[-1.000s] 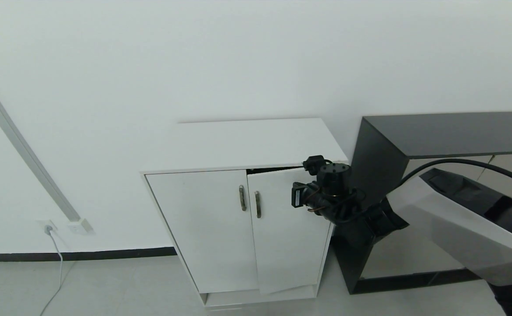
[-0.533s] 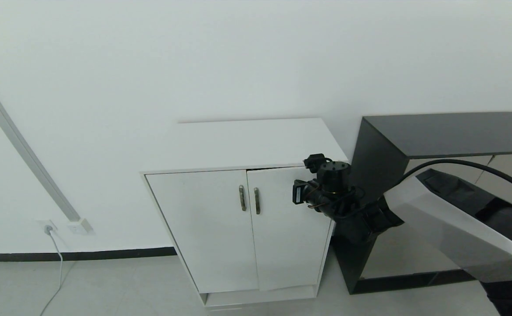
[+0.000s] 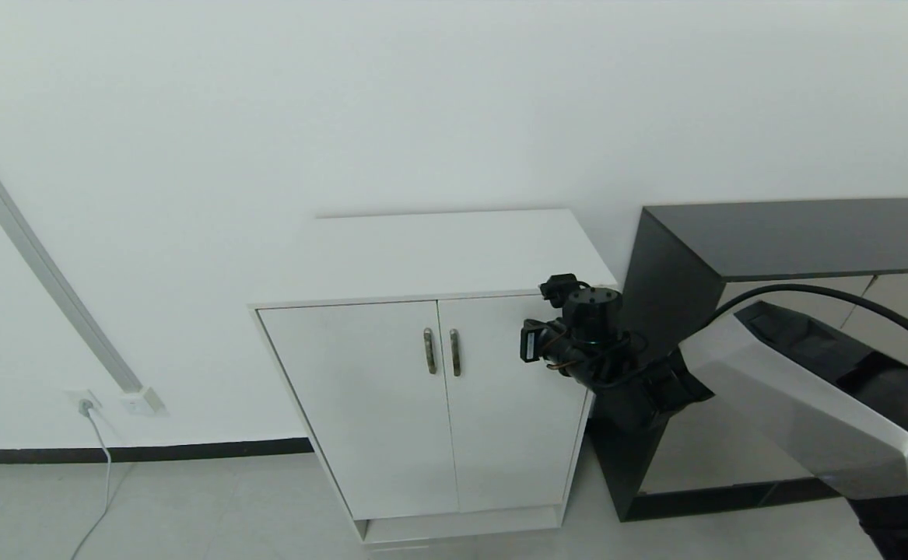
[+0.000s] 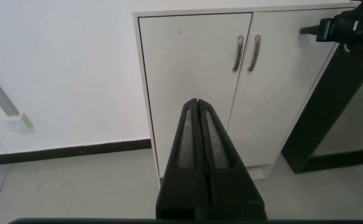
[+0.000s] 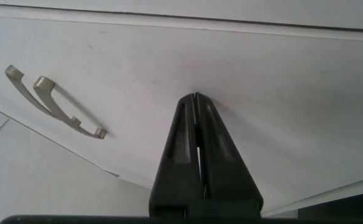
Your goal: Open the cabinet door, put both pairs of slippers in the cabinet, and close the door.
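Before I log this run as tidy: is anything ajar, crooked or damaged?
Nothing stands out. Left door and right door sit shut and flush, handles upright side by side; the shut right gripper points at the right door.

Left gripper (image 4: 197,101), right gripper (image 5: 196,96): fingers (image 4: 186,140) together.
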